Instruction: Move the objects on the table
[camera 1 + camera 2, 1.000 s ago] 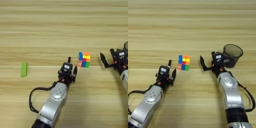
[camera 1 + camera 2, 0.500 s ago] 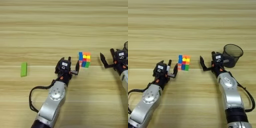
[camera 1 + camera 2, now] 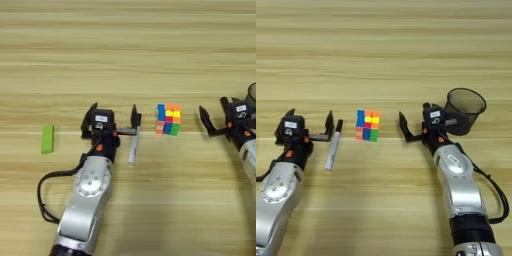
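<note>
Puzzle cube sits mid-table, white marker just left of it, now uncovered. Left gripper, fingers spread wide, has shifted left beside the marker. Right gripper hangs open right of the cube. Green block shows only in the left eye view, black mesh cup fully only in the right.

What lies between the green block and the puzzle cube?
Between the green block and the puzzle cube sit the left end effector, fingers spread, and the white marker lying by its right finger. The left eye view shows this.
</note>
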Controlling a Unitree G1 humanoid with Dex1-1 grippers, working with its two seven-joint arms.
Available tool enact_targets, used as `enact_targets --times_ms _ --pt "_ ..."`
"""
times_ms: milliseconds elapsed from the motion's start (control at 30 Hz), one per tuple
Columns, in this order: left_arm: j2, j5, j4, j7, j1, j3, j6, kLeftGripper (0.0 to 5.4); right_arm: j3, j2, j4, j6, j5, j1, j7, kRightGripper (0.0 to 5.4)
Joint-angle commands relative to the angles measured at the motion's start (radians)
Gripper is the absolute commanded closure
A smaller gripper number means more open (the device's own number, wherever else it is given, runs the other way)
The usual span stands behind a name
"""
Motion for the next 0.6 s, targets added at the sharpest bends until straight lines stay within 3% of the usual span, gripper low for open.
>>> enact_targets --times_ms 33,200,400,600 --pt "0.012 -0.006 -0.053 0.007 0.030 0.073 0.041 0.05 0.001 0.000 -0.009 0.001 0.000 -0.011 0.001 0.00" --pt "-0.008 0.006 -0.114 0.040 0.076 0.126 0.092 0.05 0.000 -0.004 -0.008 0.002 0.001 -0.011 0.006 0.00" --pt "0.000 0.008 -0.181 0.048 0.136 0.198 0.132 0.05 0.001 -0.004 -0.013 0.003 0.001 -0.009 0.007 0.00" --pt "0.010 0.006 -0.166 0.048 0.163 0.281 0.153 0.05 0.002 -0.004 -0.011 0.003 0.000 -0.011 0.006 0.00"
